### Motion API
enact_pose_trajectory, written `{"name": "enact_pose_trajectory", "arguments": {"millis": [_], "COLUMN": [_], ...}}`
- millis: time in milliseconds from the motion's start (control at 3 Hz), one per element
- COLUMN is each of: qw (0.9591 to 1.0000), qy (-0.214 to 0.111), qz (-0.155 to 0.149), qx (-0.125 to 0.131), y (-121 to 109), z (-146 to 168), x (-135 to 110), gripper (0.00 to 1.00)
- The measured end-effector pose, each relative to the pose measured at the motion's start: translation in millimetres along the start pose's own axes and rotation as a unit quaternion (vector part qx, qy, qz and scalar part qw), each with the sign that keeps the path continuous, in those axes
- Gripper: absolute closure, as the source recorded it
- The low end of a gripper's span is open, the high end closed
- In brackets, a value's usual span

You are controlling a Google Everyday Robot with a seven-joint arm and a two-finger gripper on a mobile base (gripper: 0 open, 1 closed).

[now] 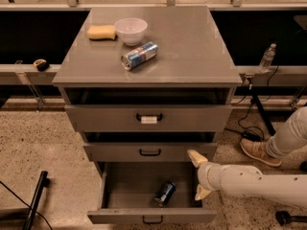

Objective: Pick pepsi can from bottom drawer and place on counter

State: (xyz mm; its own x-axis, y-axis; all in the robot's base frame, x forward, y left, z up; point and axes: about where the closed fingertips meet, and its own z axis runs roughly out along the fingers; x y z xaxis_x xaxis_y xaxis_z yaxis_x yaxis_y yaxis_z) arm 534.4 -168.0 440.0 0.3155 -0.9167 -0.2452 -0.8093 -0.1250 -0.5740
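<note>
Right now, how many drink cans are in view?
2. The pepsi can lies in the open bottom drawer, left of the open gripper; a paler can lies on the counter. The upper drawers may hide more.

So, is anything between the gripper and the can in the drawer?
Nothing visible. The gripper, open, is at the right of the drawer; the can lies left of it, bare drawer floor between.

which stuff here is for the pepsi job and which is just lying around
For the job: pepsi can lying in the open bottom drawer; counter; gripper, open, over the drawer's right side.

Lying about: paler can on its side, white bowl, yellow sponge, all on the counter; water bottle off right.
</note>
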Motion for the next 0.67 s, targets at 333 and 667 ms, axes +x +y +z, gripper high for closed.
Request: {"name": "enact_pose_trajectory", "arguments": {"millis": [333, 667], "qw": [0.9972, 0.9886], "qy": [-0.034, -0.073], "qz": [0.066, 0.131], "qx": [0.001, -0.011], "y": [7, -36], "z": [20, 21], "x": [3, 21], "gripper": [0.0, 0.0]}}
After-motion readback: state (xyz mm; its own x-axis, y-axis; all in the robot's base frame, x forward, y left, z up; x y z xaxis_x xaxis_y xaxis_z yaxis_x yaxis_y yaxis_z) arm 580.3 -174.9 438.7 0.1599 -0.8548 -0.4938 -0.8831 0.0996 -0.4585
